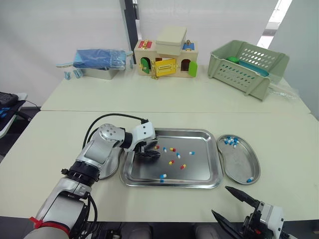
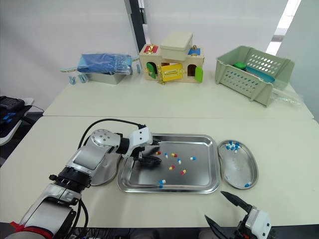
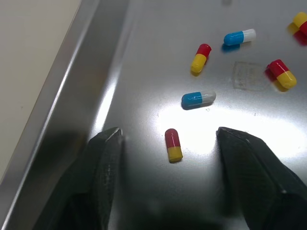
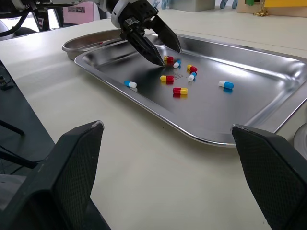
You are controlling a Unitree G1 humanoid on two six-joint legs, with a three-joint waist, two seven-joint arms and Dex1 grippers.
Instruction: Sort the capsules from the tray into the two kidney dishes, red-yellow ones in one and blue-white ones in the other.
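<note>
Red-yellow capsule (image 3: 173, 144): we find it lying flat on the tray floor, between the two fingers of the left claw and touching neither.
Left claw (image 3: 169, 135): open, with one finger on each side of that capsule and the tips low at the tray floor. We cannot tell whether they touch the metal.
Blue-white capsule (image 3: 198, 99): just beyond the gap of the left claw, apart from the red-yellow capsule.
Tray (image 1: 185, 131): steel, resting on the surface. The left claw stands in its left part, near the left wall. Loose capsules of both colours lie scattered across its middle.
Left kidney dish (image 4: 84, 44): just beside the tray's left edge, partly under the left arm. We cannot make out its contents.
Right kidney dish (image 1: 240, 160): just beside the tray's right edge. It holds a cluster of blue-white capsules (image 1: 230, 141) at its far end and a single one (image 1: 249, 179) at its near end.
Right claw (image 1: 220, 200): open and empty, over the bare surface (image 1: 60, 144) in front of the tray's near right corner, well apart from the capsules.
</note>
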